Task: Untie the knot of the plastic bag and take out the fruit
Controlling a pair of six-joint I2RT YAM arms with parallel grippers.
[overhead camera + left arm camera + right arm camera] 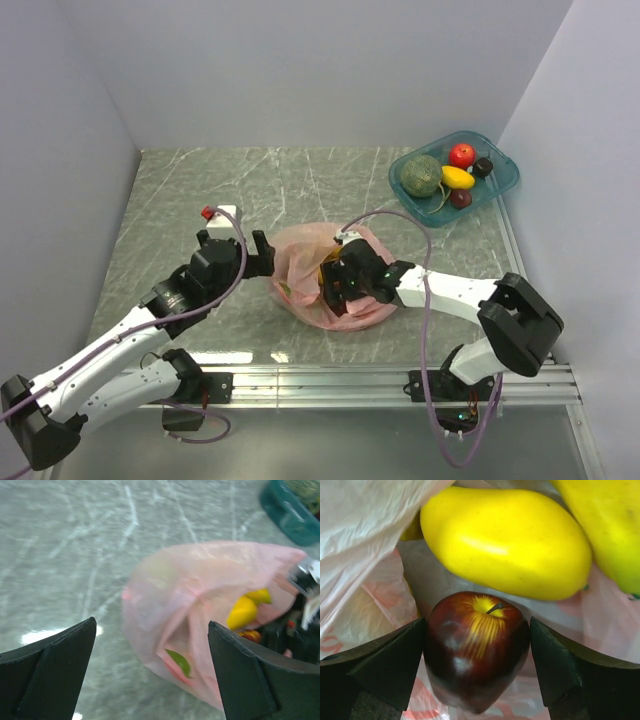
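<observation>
The pink plastic bag [300,262] lies crumpled mid-table with its mouth gaping; no knot shows. My right gripper [340,285] reaches inside it. In the right wrist view its jaws [477,630] stand wide, one finger [385,665] close against each side of a dark red apple [475,650]. Two yellow fruits [505,542] lie just beyond the apple. My left gripper [262,255] hangs open at the bag's left edge, holding nothing. Its view shows the bag [200,595] ahead of the gripper [151,625], with yellow fruit [245,610] and a green piece [179,661] inside.
A teal tray [470,137] sits at the back right by the wall. It holds a dull-green melon [422,175], a red apple [461,154], a yellow fruit [457,177] and dark ones. White walls close in the marbled table on three sides.
</observation>
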